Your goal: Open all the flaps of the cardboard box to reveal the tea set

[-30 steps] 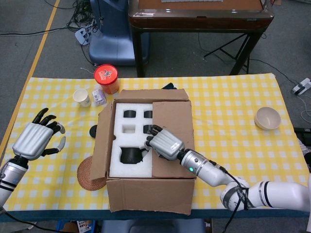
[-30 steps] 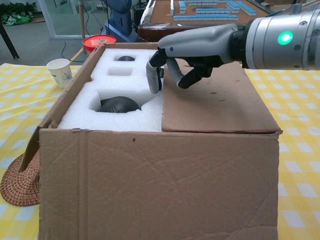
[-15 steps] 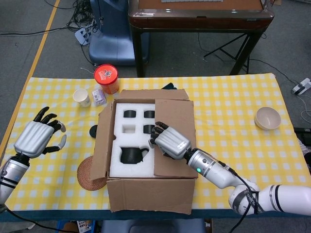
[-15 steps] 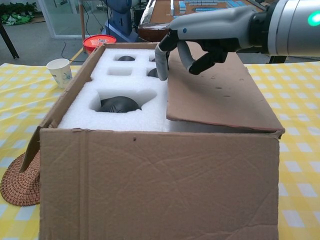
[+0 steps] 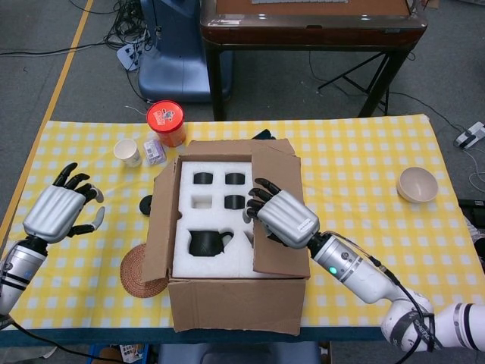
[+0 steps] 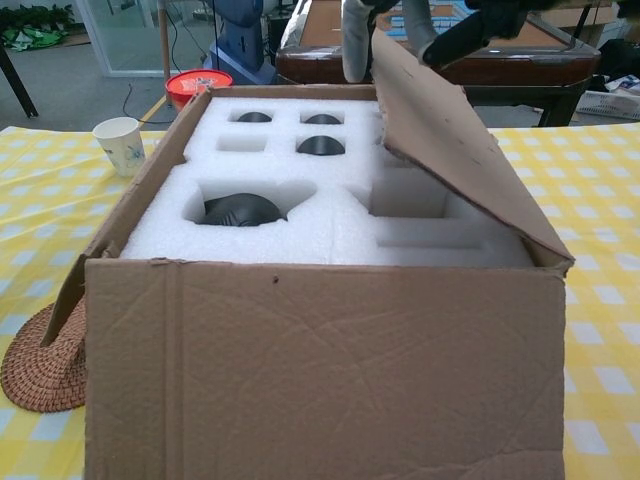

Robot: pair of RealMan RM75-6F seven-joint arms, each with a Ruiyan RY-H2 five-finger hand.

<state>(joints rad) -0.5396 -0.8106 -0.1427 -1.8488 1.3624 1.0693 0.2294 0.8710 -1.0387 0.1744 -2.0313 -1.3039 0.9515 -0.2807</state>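
Cardboard flap lifted halfway

Cardboard box (image 5: 235, 303) sits mid-surface, and its right flap (image 5: 274, 220) now stands tilted up where a second ago it lay flat over the foam insert (image 6: 300, 215). The right hand (image 5: 282, 216) has risen with it, fingers (image 6: 352, 50) curled under the flap's free edge, gripping it. More foam pockets and the black teapot (image 5: 204, 243) show. Left of the box, the left hand (image 5: 59, 211) hovers spread, barely shifted.

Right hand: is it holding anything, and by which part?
The right hand grips the box's right flap at its free edge, fingers hooked under it. The left hand holds nothing.
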